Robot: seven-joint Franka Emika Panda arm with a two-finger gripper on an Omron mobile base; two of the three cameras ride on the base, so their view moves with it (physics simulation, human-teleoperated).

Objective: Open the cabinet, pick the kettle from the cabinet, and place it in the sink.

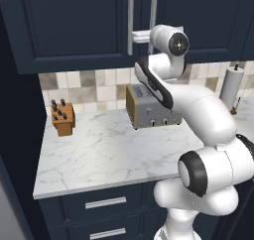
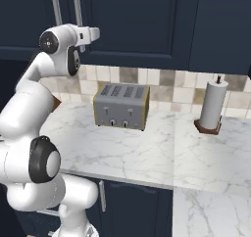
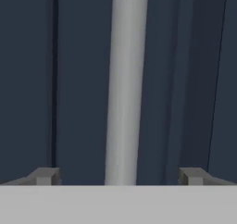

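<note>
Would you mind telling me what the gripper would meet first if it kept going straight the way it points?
Most likely the silver bar handle, centred between the open gripper's fingertips, with the cabinet door behind it.

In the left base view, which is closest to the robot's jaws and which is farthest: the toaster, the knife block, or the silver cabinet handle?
Seen from the gripper:
1. Cabinet handle, right at the open jaws, on the closed door.
2. Toaster, on the counter below.
3. Knife block, farthest, down at the counter's left end.
</note>
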